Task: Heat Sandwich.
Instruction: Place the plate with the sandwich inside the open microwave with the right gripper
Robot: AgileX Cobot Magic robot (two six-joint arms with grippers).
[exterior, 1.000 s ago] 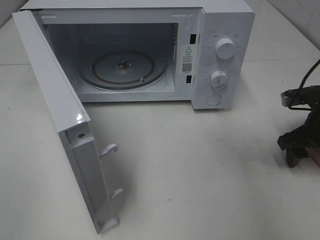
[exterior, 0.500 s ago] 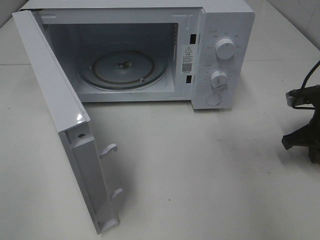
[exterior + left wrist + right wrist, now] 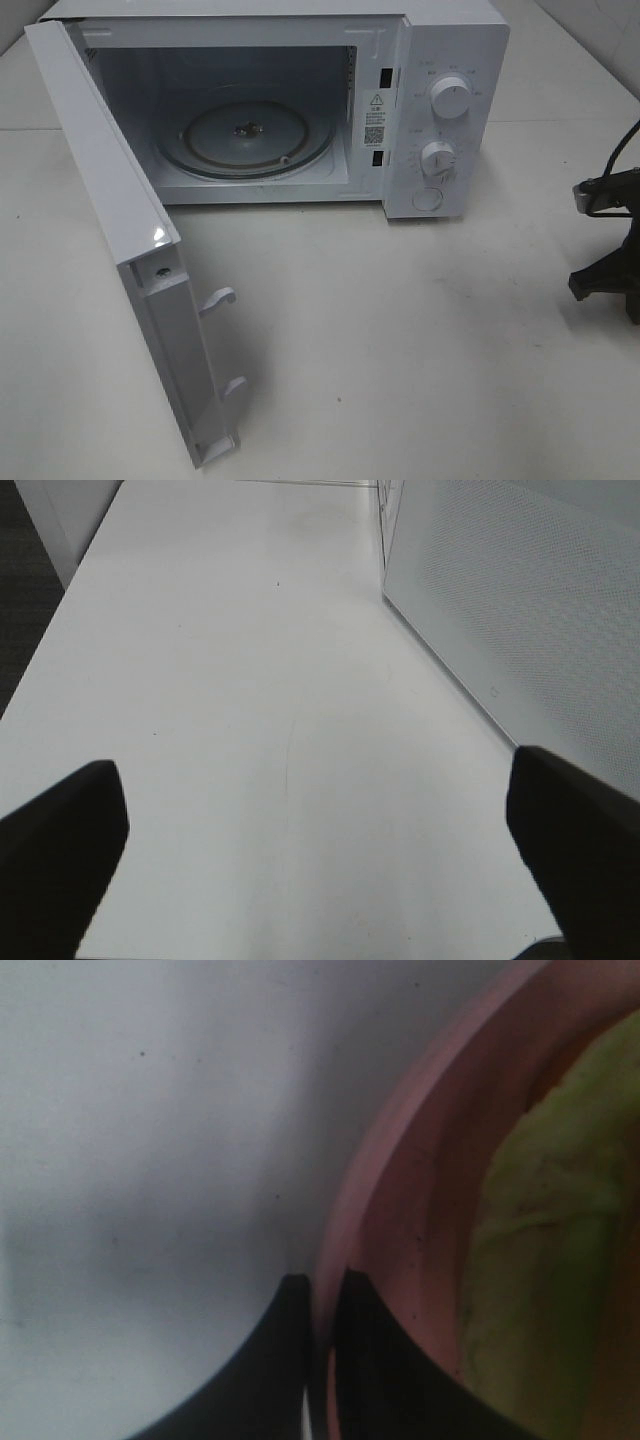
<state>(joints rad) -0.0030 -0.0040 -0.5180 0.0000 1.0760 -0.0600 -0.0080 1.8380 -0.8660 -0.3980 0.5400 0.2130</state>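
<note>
Microwave [image 3: 280, 110] stands at far left, door [image 3: 120, 250] wide open, turntable [image 3: 245, 135] bare. At the right edge the plate [image 3: 400, 1160] holds the sandwich [image 3: 540, 1260]. The right gripper [image 3: 322, 1280] has just pinched shut on the plate's rim, so carrying can likely begin. The left gripper [image 3: 312, 765] hangs spread apart.

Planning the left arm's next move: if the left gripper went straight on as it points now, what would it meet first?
Probably nothing but the bare table: the left gripper, jaws open, has a clear lane, the microwave door running alongside it, though depth is unclear.
</note>
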